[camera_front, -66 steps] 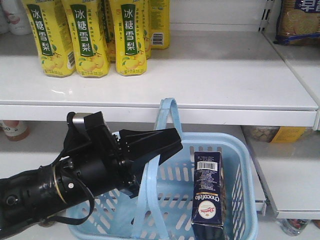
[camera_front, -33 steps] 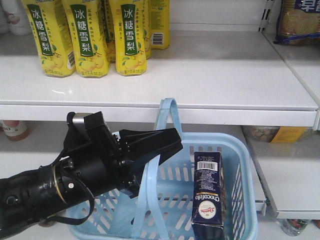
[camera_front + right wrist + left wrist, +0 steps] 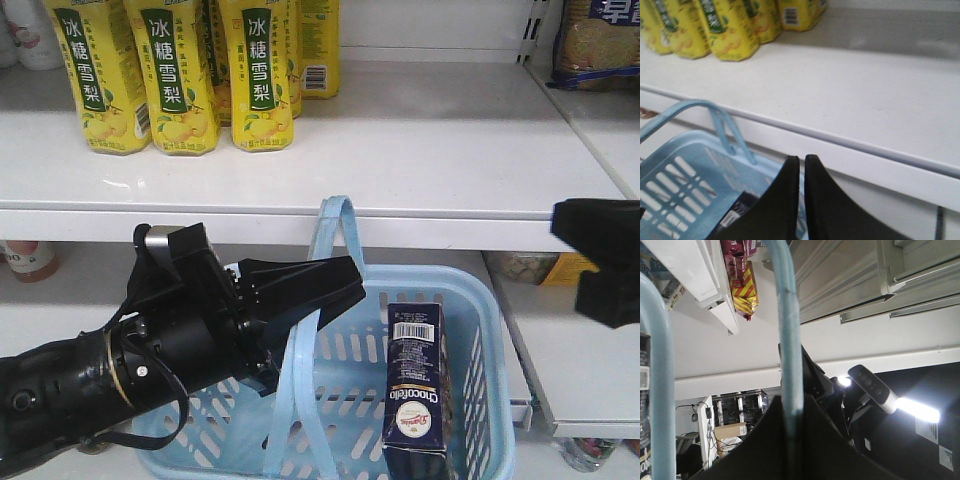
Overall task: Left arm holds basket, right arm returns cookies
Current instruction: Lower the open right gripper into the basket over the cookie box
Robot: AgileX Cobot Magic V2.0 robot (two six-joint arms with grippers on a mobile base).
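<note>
Below and left of the black right gripper (image 3: 801,161), whose fingers sit almost together on nothing, the tall navy cardboard cookie carton (image 3: 415,385) stands in the light blue slotted plastic basket (image 3: 490,300). The black left gripper (image 3: 348,282) is clamped on the basket's hoop handle (image 3: 790,330). Descending this narrow could topple the carton. Its long axis is vertical, barcode end up.

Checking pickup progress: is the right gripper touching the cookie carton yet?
Apart. The front view shows the right gripper beside the shelf edge, well clear of the cookie carton.
</note>
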